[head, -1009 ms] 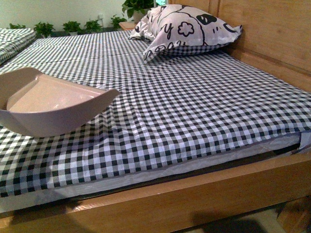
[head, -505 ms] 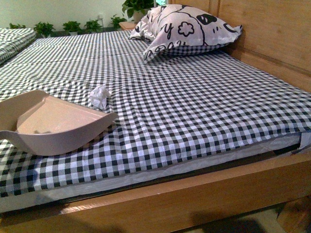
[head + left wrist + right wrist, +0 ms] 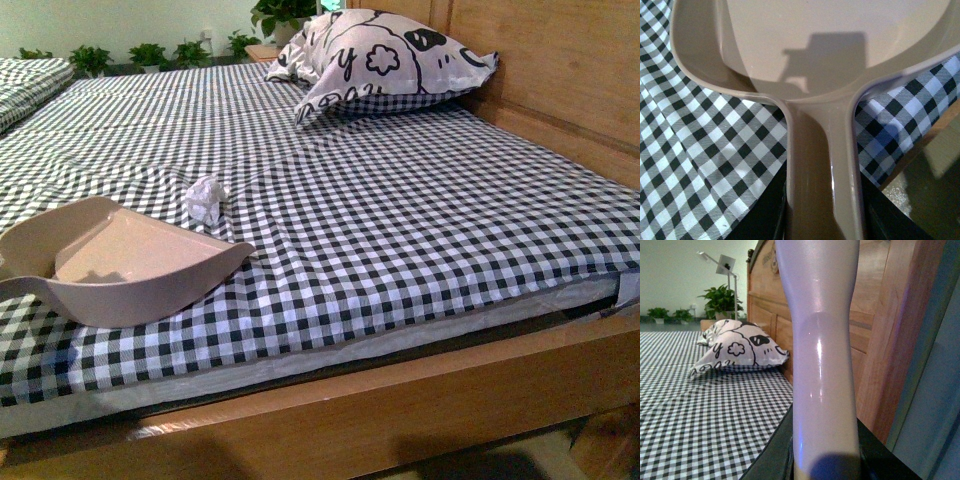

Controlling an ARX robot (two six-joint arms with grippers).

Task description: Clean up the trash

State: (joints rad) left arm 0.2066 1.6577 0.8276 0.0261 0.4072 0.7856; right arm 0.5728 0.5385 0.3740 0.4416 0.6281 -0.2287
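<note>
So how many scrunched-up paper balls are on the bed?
1. The paper ball lies on the checked sheet, just beyond the front lip of the dustpan, not in it. Others could be hidden behind the dustpan or the pillow.

A bed is covered with a black-and-white checked sheet [image 3: 420, 220], lightly creased and drawn over the near edge. 1 white pillow [image 3: 380, 55] with black cartoon print is seen at the far end, resting against a wooden headboard [image 3: 560, 70]. A wooden side rail [image 3: 400, 410] is noted below the mattress. Potted plants [image 3: 150, 52] are lined along the far wall. 1 floor lamp [image 3: 722, 265] is recorded beside the headboard.
</note>
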